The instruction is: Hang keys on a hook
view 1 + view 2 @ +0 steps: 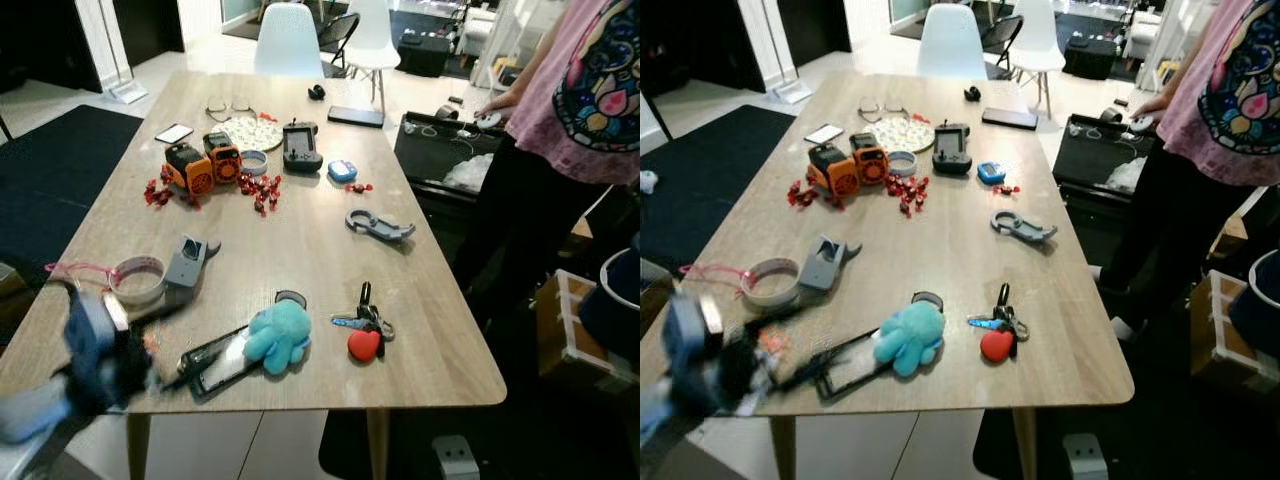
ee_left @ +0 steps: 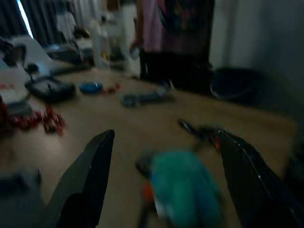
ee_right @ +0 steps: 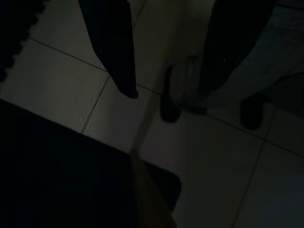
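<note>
We see keys [image 1: 364,322] at table [image 1: 320,230] near edge, 5 o'clock; light, loose, jangly, best pinched at the ring. Left gripper [image 2: 166,185] spread, blurred; right gripper [image 3: 166,52] probably spread

1. A bunch of keys with a red heart fob [image 1: 363,328] lies on the light wooden table [image 1: 300,225] near its front edge.
2. A teal plush octopus [image 1: 279,335] sits just to its left.
3. A grey carabiner hook [image 1: 379,226] lies behind the keys, well apart.
4. A person in a pink top [image 1: 577,95] stands to the table's right.
</note>
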Robot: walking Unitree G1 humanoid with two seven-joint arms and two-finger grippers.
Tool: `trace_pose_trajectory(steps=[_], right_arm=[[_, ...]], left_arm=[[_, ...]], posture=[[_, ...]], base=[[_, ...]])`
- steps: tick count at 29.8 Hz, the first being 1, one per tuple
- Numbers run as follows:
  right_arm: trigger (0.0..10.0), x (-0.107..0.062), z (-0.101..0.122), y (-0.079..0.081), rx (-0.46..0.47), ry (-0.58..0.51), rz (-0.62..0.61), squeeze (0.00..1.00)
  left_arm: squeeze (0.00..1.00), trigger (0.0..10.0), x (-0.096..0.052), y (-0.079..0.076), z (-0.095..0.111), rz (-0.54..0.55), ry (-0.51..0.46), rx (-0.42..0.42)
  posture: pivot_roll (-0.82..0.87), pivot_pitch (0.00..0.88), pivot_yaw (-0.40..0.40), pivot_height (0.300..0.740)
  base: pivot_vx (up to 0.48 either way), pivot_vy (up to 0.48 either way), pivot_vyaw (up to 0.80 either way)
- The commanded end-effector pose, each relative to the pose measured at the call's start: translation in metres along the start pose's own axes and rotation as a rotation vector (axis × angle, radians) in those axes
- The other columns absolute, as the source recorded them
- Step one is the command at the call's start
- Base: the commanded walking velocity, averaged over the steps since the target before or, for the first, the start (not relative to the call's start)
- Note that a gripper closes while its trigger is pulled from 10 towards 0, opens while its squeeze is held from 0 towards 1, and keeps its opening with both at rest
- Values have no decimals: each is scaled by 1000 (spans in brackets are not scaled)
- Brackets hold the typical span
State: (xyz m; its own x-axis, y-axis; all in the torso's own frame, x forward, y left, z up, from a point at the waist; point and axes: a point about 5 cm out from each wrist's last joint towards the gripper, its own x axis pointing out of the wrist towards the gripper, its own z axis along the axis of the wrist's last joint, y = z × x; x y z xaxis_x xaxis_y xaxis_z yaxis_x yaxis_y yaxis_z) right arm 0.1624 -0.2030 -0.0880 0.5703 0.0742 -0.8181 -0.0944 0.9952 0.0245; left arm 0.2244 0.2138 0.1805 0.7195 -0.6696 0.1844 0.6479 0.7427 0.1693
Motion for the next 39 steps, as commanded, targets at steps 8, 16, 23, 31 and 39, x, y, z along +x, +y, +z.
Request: trace_pose_trajectory(steps=[8, 16, 23, 31, 39], right_arm=[[10000, -2, -7, -1, 18, 23, -9, 0], [10000, -2, -8, 0, 9, 24, -5, 0], [10000, -3, -4, -8, 18, -4, -54, 0], [10000, -3, -10, -1, 74, -2, -63, 0], [10000, -3, -16, 6, 110, 5, -52, 0]], left_arm=[[0, 10000, 12, 33, -7, 309, 120, 127], [0, 10000, 5, 51, -16, 482, 299, 298], [0, 10000, 4, 60, -27, 624, 373, 351], [0, 10000, 19, 58, -32, 538, 404, 342], [0, 10000, 17, 51, -52, 408, 551, 225]], posture=[[51, 64, -63, 740], [58, 64, -67, 740], [64, 61, -54, 740], [71, 64, 8, 740], [67, 71, 18, 740]], base=[[0, 0, 0], [0, 0, 0], [0, 0, 0], [0, 0, 0], [0, 0, 0]])
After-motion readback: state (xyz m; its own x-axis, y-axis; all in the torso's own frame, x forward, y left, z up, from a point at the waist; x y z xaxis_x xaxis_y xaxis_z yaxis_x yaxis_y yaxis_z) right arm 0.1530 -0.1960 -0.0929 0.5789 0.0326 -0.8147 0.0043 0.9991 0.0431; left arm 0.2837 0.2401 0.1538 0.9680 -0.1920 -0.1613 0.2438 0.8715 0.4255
